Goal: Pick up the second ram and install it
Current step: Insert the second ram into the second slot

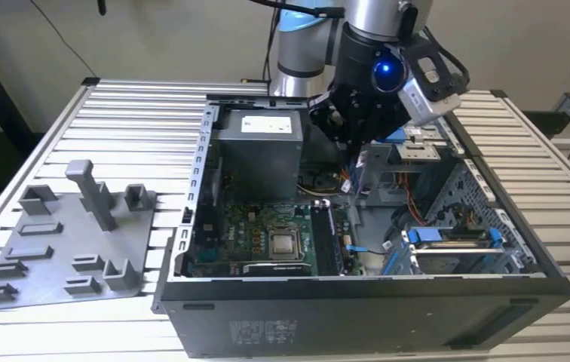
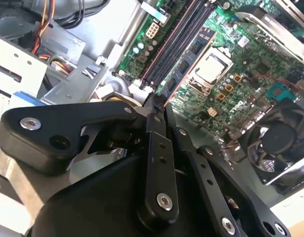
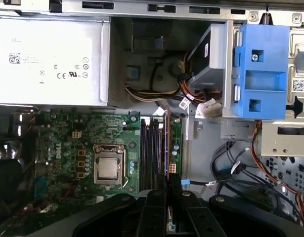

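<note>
Leftmost, at the exterior view's left of the open black metal computer case (image 1: 366, 317), a grey plastic tray with upright posts (image 1: 64, 249) lies on the white slatted table (image 1: 144, 113); inside the case, the black two-fingered gripper (image 1: 357, 143) hangs over the green motherboard (image 3: 67, 148); in both wrist views its fingers pinch the middle of the thin dark second ram (image 3: 167, 143), standing on edge along the black memory slots (image 3: 151, 153).

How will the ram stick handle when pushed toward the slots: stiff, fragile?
Likely stiff: the second ram runs straight out from the pincer, no sag. Probably light, being thin and flat. Possibly fragile: bare chips on its face, so sideways loads near the slots look risky.
</note>
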